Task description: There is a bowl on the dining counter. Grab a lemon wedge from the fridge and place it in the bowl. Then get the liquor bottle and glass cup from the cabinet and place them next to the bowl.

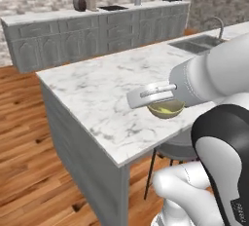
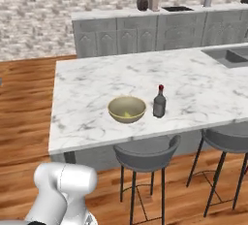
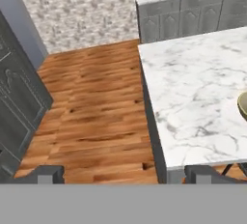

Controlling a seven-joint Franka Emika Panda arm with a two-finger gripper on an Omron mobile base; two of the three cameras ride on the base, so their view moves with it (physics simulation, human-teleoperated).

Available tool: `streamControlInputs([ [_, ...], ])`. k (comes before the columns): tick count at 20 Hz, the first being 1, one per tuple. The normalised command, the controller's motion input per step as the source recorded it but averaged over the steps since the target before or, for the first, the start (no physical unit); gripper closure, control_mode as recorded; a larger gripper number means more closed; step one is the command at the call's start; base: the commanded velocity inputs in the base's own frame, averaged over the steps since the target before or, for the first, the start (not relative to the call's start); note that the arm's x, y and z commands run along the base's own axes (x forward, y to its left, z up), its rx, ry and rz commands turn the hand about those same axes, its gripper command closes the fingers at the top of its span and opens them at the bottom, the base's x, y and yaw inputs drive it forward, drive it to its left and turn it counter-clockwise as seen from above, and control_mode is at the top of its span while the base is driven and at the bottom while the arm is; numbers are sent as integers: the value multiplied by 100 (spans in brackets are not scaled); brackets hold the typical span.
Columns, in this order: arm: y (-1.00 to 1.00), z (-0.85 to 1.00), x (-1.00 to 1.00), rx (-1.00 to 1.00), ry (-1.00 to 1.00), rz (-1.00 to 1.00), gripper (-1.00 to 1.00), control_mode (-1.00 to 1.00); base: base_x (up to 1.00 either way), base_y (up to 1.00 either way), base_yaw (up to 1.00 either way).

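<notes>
You have the olive-green bowl (image 2: pixel 127 109) sitting upright near the front edge of the marble dining counter (image 2: pixel 97 88), a pale yellow lemon wedge (image 2: pixel 127 116) lying inside it, and the dark liquor bottle (image 2: pixel 159 102) with its red cap standing upright just to its right.

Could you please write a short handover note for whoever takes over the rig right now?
Gripper: open and holding nothing, looking down over the wood floor beside the corner of the dining counter.
Bowl: on the dining counter near its front edge, above a stool. Something pale yellow lies inside it, apparently the lemon wedge.
Liquor bottle: upright on the counter just beside the bowl, not touching it.
Done: the lemon wedge appears to be in the bowl; the bottle is placed.
Left: fetch the glass cup from the cabinet and set it next to the bowl.
</notes>
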Motion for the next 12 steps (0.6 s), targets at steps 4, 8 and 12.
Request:
streamControlInputs([
  [4,0,0,0,0,0,0,-100,100,1,99,-44],
  [8,0,0,0,0,0,0,-100,100,6,100,-43],
  [12,0,0,0,0,0,0,-100,100,13,100,-42],
])
